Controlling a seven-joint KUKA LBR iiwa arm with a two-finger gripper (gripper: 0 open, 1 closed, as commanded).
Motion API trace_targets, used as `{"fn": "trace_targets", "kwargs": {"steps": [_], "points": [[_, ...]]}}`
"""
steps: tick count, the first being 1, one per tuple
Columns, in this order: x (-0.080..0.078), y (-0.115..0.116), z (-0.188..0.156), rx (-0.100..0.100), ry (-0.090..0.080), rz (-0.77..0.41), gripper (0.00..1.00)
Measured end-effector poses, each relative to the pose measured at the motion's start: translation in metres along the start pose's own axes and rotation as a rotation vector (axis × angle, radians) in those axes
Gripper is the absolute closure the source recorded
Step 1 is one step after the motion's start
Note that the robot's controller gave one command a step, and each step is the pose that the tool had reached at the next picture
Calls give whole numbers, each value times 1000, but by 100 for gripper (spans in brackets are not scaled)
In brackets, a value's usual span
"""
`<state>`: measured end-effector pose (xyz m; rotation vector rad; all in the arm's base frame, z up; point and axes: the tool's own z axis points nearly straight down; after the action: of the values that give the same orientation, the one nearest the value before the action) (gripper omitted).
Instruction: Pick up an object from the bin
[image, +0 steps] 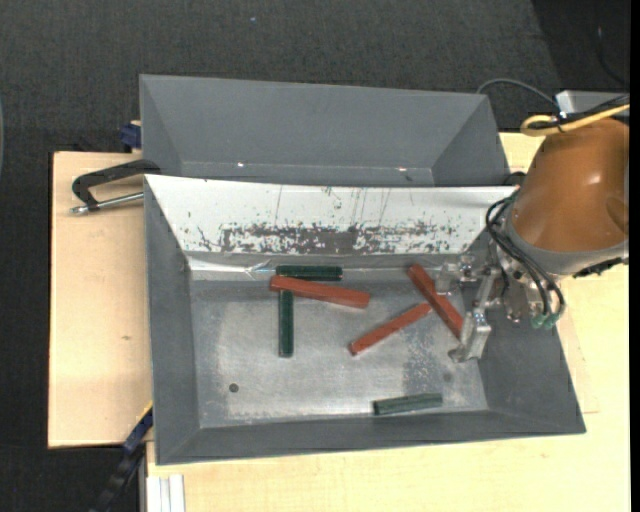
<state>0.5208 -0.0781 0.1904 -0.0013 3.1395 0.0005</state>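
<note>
My gripper (470, 335) hangs low at the bin's right side, close to the right wall. A red stick (433, 293) lies slanted just to its left, its lower end touching or passing under the gripper. A second red stick (390, 329) lies at an angle a little further left, pointing up toward the first. A dark green stick (407, 404) rests on the floor near the front wall, below and left of the gripper.
Further left lie a red stick (320, 292), a green stick (308, 271) against the back wall and an upright-lying green stick (286, 326). A small dark speck (233, 389) sits at the front left. The arm's orange cover hangs over the right rim.
</note>
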Motion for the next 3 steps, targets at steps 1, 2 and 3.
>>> {"fn": "trace_targets", "kwargs": {"steps": [1, 2, 3], "points": [[0, 0, 0, 0, 0, 0, 0], [0, -16, 36, 0, -4, 56, 0], [-35, -20, 101, 0, -9, 171, 0]]}}
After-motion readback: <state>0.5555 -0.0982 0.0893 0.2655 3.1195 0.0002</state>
